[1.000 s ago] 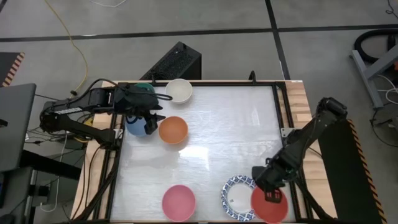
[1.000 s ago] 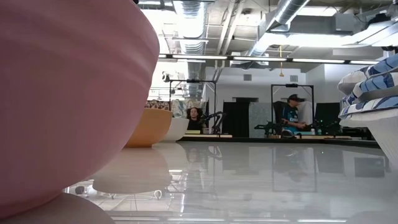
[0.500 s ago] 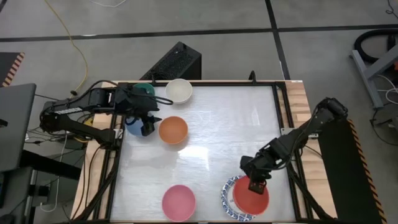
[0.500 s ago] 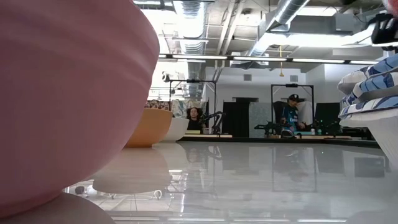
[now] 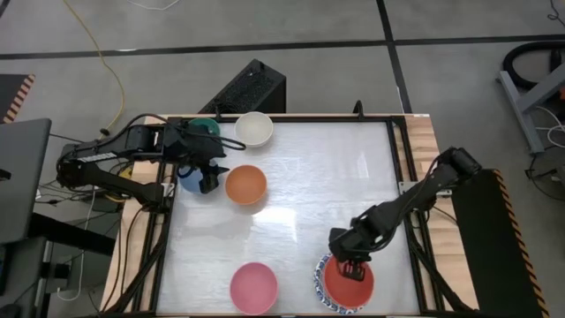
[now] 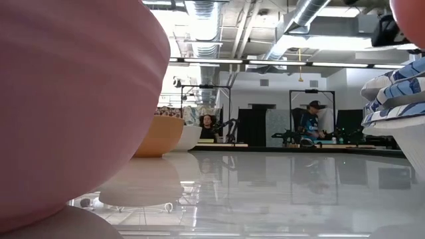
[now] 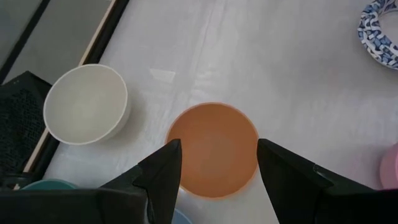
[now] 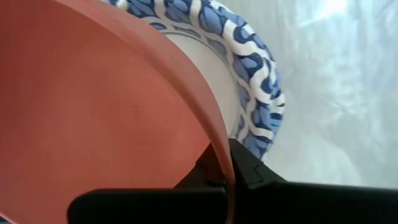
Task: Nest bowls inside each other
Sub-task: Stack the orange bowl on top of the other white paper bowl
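The right gripper (image 5: 354, 270) is being kept pinched on the red bowl's (image 5: 349, 283) rim. That bowl is being held over the patterned bowl (image 8: 258, 99), near right.

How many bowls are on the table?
7 that I can see: white bowl, teal bowl and blue bowl under the left arm, orange bowl, pink bowl, and red bowl over the patterned bowl. More may hide underneath.

Open tabletop (image 5: 309, 199) mid-table; orange bowl (image 5: 245, 185) and pink bowl (image 5: 253, 287) flanking it.
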Available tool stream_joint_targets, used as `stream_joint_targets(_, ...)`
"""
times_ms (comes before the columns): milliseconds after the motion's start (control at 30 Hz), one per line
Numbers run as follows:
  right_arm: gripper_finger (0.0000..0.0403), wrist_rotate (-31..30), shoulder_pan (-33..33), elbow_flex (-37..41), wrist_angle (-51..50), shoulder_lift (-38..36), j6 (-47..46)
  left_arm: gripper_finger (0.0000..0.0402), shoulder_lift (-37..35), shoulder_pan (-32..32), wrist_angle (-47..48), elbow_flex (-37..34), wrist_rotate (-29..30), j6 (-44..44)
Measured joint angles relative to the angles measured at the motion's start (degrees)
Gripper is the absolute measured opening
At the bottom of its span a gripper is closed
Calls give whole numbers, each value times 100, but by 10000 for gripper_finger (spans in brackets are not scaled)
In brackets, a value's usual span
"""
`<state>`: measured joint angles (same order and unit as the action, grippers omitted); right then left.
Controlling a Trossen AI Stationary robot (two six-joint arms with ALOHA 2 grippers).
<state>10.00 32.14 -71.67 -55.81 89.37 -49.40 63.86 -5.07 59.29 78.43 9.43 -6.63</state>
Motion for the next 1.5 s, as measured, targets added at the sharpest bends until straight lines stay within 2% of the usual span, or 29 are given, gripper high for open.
stream_joint_targets(367, 8, 44, 167, -117, 31, 477, 236, 199, 0, 1, 0, 2, -1, -4)
stream_joint_targets(967, 8, -275, 7, -114, 15, 486, 735, 199, 0, -1, -9, 2, 0, -153)
stream_joint_targets(1500, 8, -113, -46, 174, 290, 486, 876, 199, 0, -1, -11, 2, 0, -153)
